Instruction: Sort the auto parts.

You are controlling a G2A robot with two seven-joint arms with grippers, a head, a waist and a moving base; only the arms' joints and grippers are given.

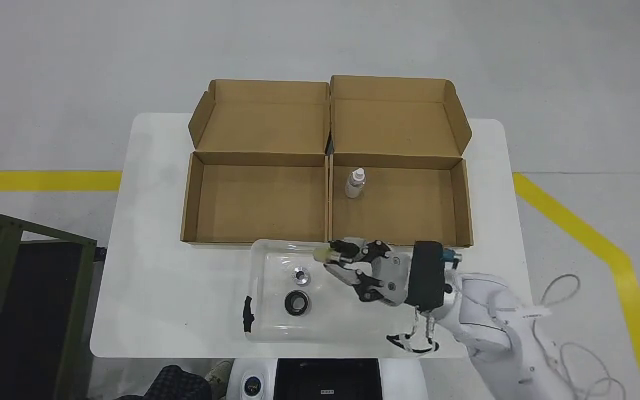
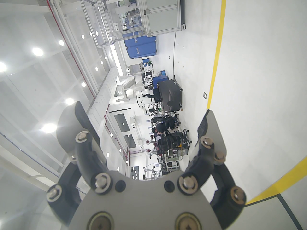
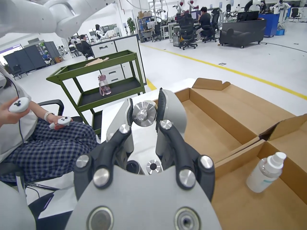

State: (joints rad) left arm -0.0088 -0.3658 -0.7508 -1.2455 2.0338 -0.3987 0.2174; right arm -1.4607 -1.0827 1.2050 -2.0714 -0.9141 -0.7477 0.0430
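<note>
My right gripper [image 3: 144, 111] is shut on a round silver metal part [image 3: 143, 114], held above the clear plastic tray [image 1: 330, 322] near its back edge. From above, this gripper [image 1: 335, 260] hangs over the tray's right half. In the tray lie a small silver part [image 1: 298, 275] and a black ring [image 1: 296, 302]; the right wrist view has them below the fingers as the silver part [image 3: 153, 166] and the ring [image 3: 132, 167]. My left gripper [image 2: 143, 111] is open with nothing between its fingers, pointing away from the table.
Two open cardboard boxes stand side by side behind the tray. The left box [image 1: 255, 200] holds nothing; the right box [image 1: 420, 205] holds a white spray bottle [image 1: 354, 183], [image 3: 265, 173]. A black clip [image 1: 247, 315] sits at the tray's left end. A green cart [image 3: 100, 82] stands beside the table.
</note>
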